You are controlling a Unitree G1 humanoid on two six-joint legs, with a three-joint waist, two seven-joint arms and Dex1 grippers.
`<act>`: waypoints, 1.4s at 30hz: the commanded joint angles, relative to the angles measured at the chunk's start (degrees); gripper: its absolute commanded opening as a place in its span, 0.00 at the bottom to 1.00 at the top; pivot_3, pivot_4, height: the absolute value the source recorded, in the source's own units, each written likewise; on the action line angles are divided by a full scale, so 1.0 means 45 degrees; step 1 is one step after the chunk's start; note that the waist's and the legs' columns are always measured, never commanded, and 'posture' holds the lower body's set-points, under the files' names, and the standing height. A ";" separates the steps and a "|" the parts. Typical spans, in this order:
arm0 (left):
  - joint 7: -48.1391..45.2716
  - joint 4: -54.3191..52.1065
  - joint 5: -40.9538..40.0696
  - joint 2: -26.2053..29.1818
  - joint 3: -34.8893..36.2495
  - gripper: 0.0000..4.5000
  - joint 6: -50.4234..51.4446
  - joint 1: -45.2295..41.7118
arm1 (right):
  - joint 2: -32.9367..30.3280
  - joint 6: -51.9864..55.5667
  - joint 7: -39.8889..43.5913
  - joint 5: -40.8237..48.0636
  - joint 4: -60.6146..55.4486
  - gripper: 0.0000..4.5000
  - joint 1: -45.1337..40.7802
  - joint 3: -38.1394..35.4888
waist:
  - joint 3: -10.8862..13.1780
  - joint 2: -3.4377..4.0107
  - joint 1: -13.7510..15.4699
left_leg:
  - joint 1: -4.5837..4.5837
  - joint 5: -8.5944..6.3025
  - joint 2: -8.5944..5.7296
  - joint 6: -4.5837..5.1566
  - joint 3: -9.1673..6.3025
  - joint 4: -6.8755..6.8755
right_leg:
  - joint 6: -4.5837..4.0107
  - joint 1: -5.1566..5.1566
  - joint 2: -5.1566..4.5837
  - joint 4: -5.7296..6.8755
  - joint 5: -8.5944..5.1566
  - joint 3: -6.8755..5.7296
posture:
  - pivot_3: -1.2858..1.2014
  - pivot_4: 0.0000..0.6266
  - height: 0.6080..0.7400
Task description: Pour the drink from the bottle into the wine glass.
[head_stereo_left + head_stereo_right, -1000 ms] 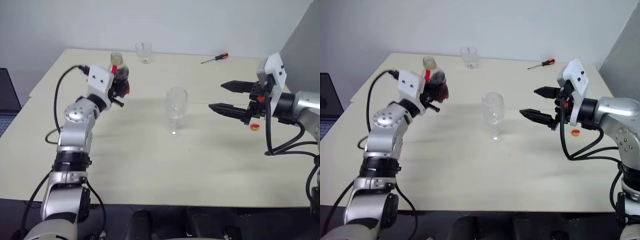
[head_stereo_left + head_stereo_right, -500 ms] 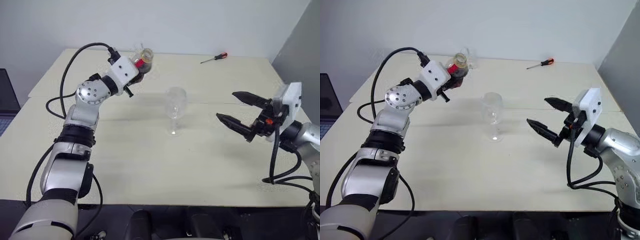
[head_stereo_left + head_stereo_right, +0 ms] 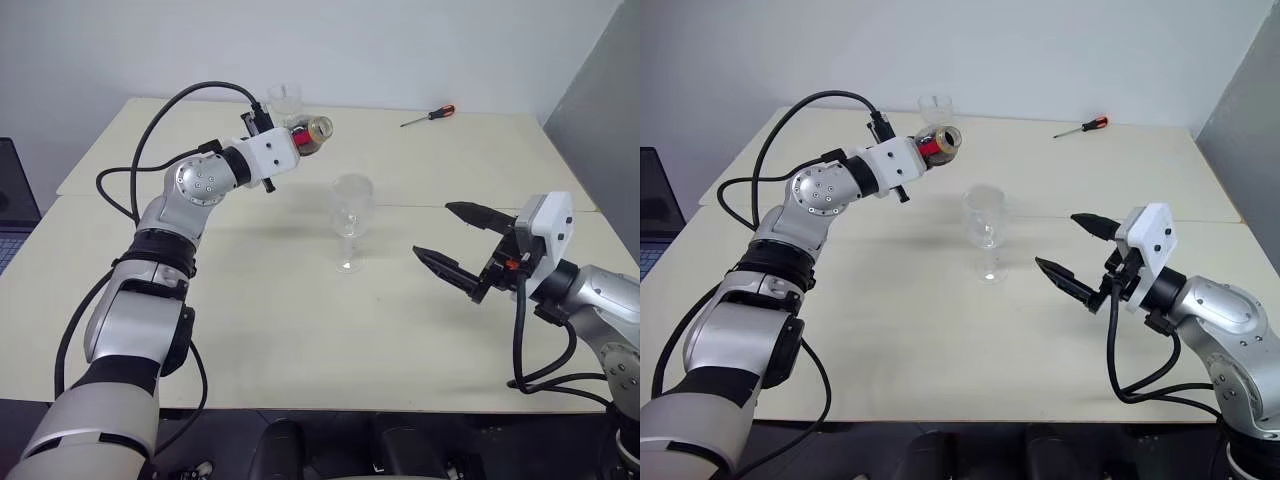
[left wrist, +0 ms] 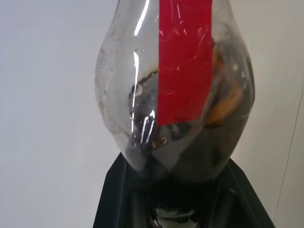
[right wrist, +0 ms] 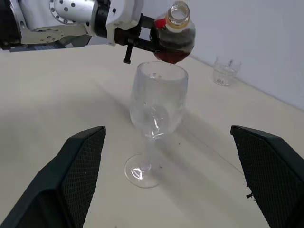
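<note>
Left gripper [image 3: 292, 148]: we clamp the bottle [image 3: 309, 133], tipped sideways.
Right gripper [image 3: 452, 243]: our jaws gape, empty.
Wine glass [image 3: 350, 212]: upright, between both grippers, below the bottle's mouth.

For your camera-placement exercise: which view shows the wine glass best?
The right wrist view: the wine glass shows whole, rim to foot. Both eye views show it small, mid-table, below the bottle in the left gripper.

Bright even light, soft shadows on table [image 3: 300, 330], glare on bottle [image 4: 142, 95]
</note>
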 commanded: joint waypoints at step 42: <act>0.3312 -0.0118 0.3075 0.0961 -0.1201 0.17 -0.3005 -0.0852 | -0.0142 -0.0168 -0.0634 -0.0365 -0.0128 1.00 -0.0520 0.0603 | 0.0000 0.0000 0.0002 | -0.0065 -0.0001 -0.0022 0.0001 -0.0012 0.0159 | 0.0045 0.0009 -0.0025 0.0023 0.0040 -0.0004 | 0.52 0.24 1.00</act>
